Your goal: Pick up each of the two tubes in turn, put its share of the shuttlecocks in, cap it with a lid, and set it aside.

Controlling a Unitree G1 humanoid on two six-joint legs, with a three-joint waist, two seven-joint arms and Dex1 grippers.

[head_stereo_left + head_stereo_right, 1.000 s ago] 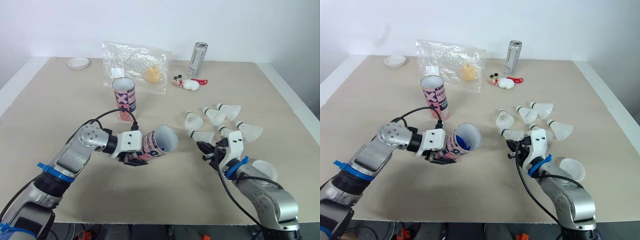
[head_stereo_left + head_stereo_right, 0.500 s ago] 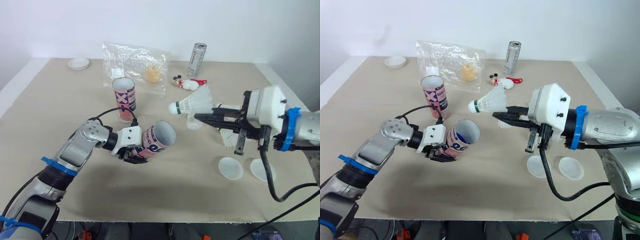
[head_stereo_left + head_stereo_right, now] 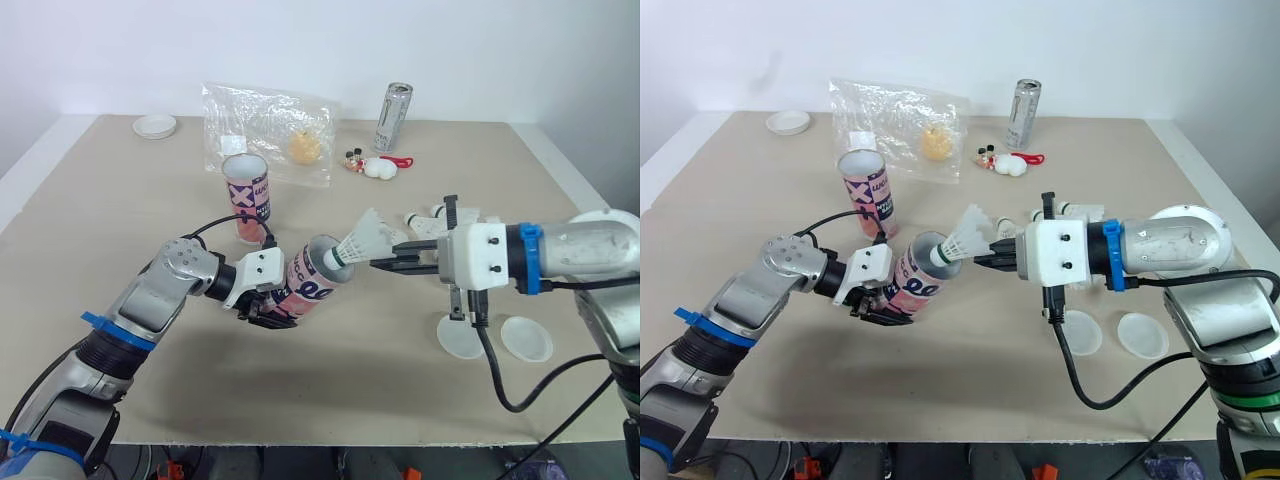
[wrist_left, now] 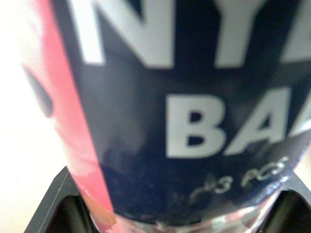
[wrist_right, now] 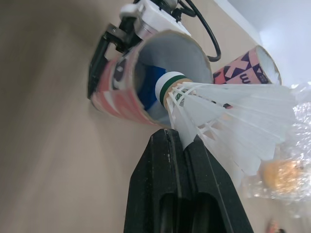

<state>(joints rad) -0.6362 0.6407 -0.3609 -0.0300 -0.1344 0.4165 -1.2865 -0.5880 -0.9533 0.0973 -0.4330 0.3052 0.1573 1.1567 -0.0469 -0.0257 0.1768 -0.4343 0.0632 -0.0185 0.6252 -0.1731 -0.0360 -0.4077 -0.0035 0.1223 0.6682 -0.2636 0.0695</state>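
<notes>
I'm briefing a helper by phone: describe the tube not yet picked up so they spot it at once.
On the tan table, look just in front of the clear plastic bag. The pink-and-navy tube stands upright there, unlidded; its twin is tilted in the left gripper.

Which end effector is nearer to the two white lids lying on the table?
Right. The right end effector, shut on a shuttlecock, is close to the lids; the left end effector, holding the tilted tube, is farther off, on the robot's left.
</notes>
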